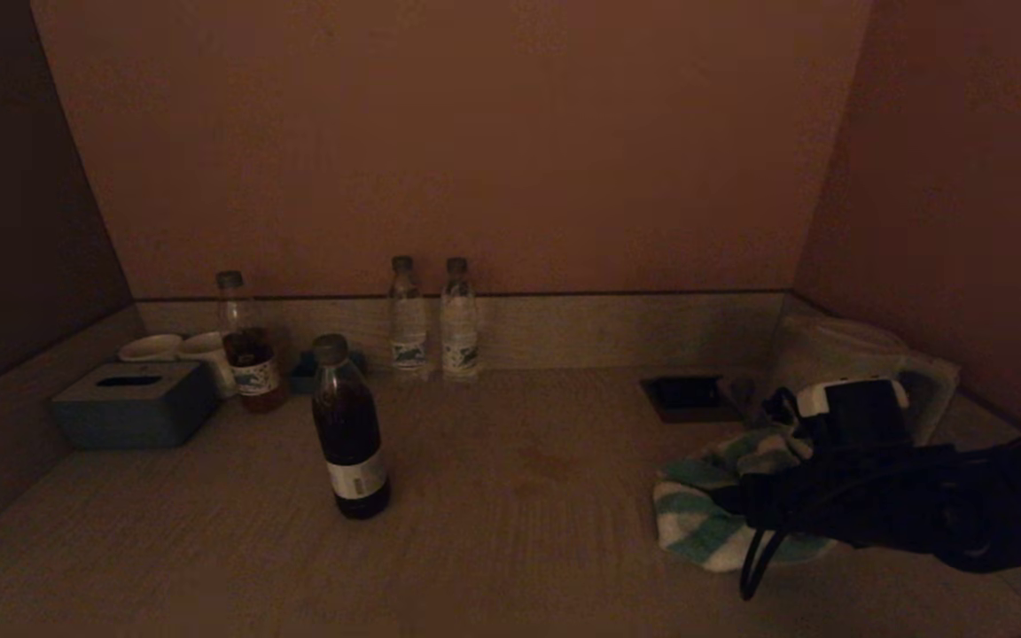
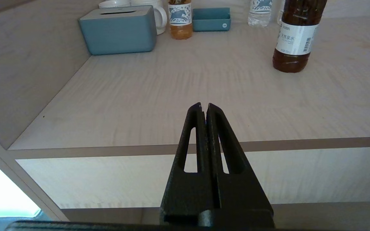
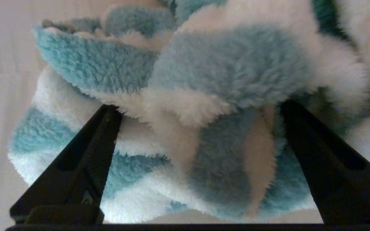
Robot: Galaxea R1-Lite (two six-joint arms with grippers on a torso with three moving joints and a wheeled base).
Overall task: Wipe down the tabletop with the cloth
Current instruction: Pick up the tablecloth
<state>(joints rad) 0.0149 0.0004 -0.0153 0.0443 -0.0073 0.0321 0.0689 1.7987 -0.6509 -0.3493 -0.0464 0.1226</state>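
A fluffy cloth (image 1: 697, 523) with teal and white stripes lies bunched on the right side of the pale wooden tabletop (image 1: 519, 496). My right gripper (image 1: 745, 505) reaches into it from the right. In the right wrist view the cloth (image 3: 230, 61) fills the frame. The right gripper (image 3: 198, 105) is open, its two fingers wide apart on either side of a fold, with the tips buried in the pile. My left gripper (image 2: 204, 105) is shut and empty, parked at the table's front edge, out of the head view.
A dark tea bottle (image 1: 349, 434) stands left of centre. A grey-blue tissue box (image 1: 134, 403), mugs and a part-full bottle (image 1: 249, 354) are at the back left. Two water bottles (image 1: 409, 319) stand at the back wall. A black socket panel (image 1: 690, 399) and kettle (image 1: 865, 354) are behind the cloth.
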